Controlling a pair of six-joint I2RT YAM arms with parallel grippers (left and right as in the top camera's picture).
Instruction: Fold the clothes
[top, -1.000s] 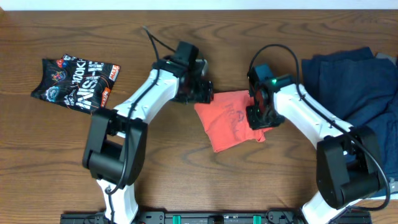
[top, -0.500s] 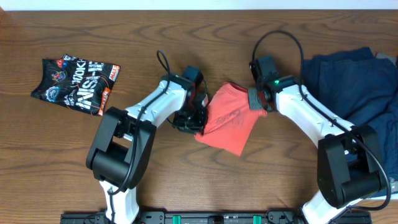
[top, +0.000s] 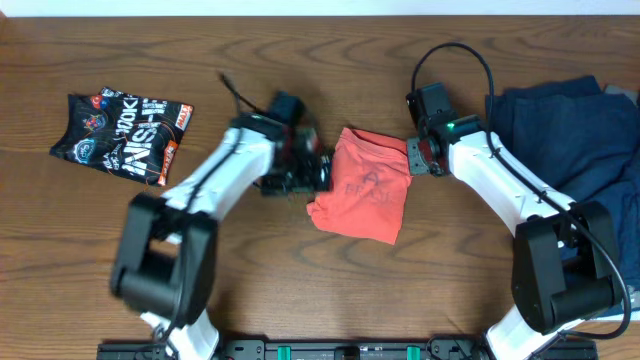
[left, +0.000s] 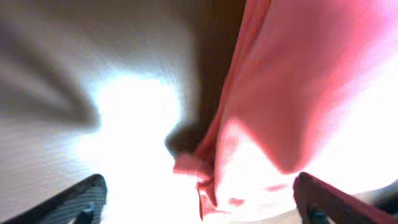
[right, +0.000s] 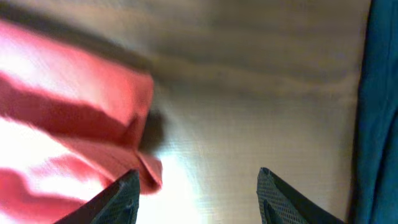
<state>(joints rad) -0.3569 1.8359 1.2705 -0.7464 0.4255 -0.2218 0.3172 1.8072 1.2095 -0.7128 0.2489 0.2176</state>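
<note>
The coral-red T-shirt (top: 365, 185) lies folded into a small bundle at the table's middle. My left gripper (top: 318, 172) is just off its left edge, open, with nothing held. In the left wrist view the red fabric (left: 298, 87) lies ahead of and between the open fingers (left: 202, 202). My right gripper (top: 415, 158) is at the shirt's upper right corner, open and empty. In the right wrist view the shirt's edge (right: 68, 124) touches the left finger, with bare table between the fingers (right: 199, 199). The black printed garment (top: 122, 130) lies far left. The navy garment (top: 570, 130) lies far right.
The navy cloth also shows at the right edge of the right wrist view (right: 382, 93). The wooden table (top: 300, 270) runs bare in front of the shirt. A white object (top: 620, 92) peeks out by the navy garment.
The shirt was turned and set down as a more upright rectangle. The left arm has swung back to the left, blurred in motion. Both grippers now stand off the shirt's edges.
</note>
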